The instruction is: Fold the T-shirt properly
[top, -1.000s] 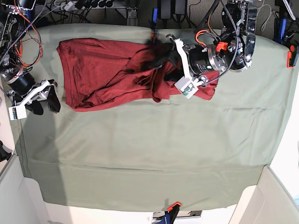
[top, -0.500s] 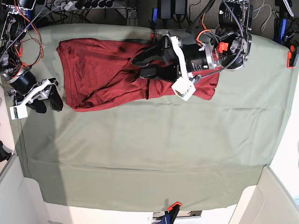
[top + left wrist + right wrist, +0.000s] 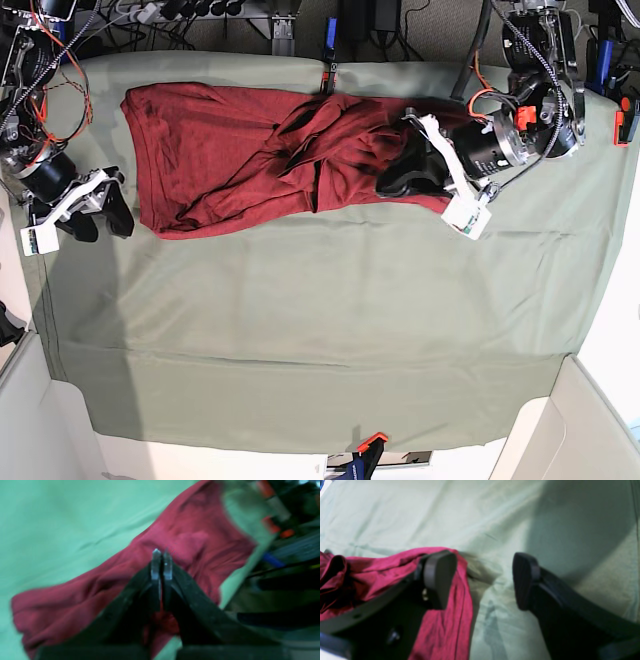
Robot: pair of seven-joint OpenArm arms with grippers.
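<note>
T-shirt point(image 3: 250, 155) lies bunched along the far edge of the sage-green table cloth point(image 3: 330, 330), long axis left to right in the base view, with heavy diagonal wrinkles through the middle and one end buried under the left arm. We read the left gripper point(image 3: 162, 562) as closed: in its wrist view the two tips sit pressed together with red fabric below and behind them, but blur keeps us from saying whether any cloth is pinched between them. In the base view the left gripper point(image 3: 400, 172) hovers above the shirt's right portion. The right gripper point(image 3: 482, 580) hangs spread wide and empty just beside the shirt's other end, one finger point(image 3: 440, 578) in front of the hem, the other over bare cloth; in the base view it point(image 3: 95, 215) sits off the shirt's left edge. For a clean step we'd want the left pinch to catch one layer only, lift just enough to drag the bunch flat, and have the right hand pin or grip the opposite hem so wrinkles pull out instead of sliding the whole garment.
</note>
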